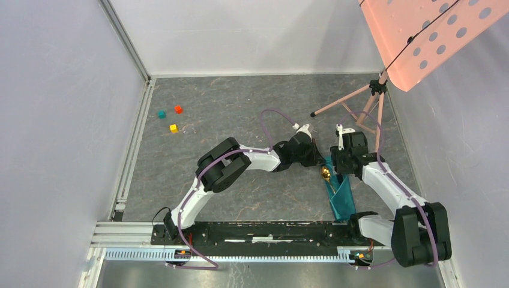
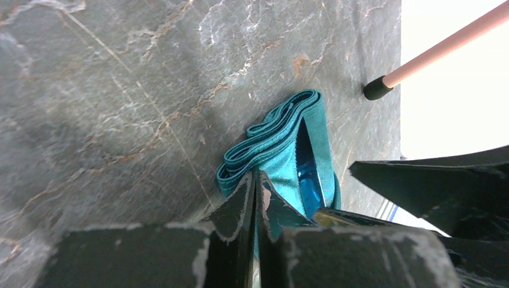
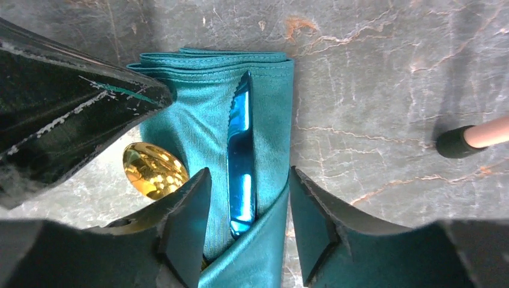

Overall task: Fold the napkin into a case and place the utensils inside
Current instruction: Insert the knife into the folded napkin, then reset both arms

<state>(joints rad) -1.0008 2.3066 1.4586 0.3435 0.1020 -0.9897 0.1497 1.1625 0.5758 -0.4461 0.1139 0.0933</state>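
Grey marbled tabletop point(image 1: 240, 108); white walls point(image 1: 252, 36)

I see a teal cube point(image 1: 161, 114), a red cube point(image 1: 178, 109) just beside it and a yellow cube point(image 1: 173, 128) near both, far left on the grey tabletop point(image 1: 240, 102). Far right stands a pink tripod point(image 1: 360, 109) under a perforated panel point(image 1: 429, 36).

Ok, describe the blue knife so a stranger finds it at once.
Near the feet of the pink stand, on the right, lies a folded teal cloth. On it rests a slim blue knife, one end tucked under a fold; the spoon beside it is gold.
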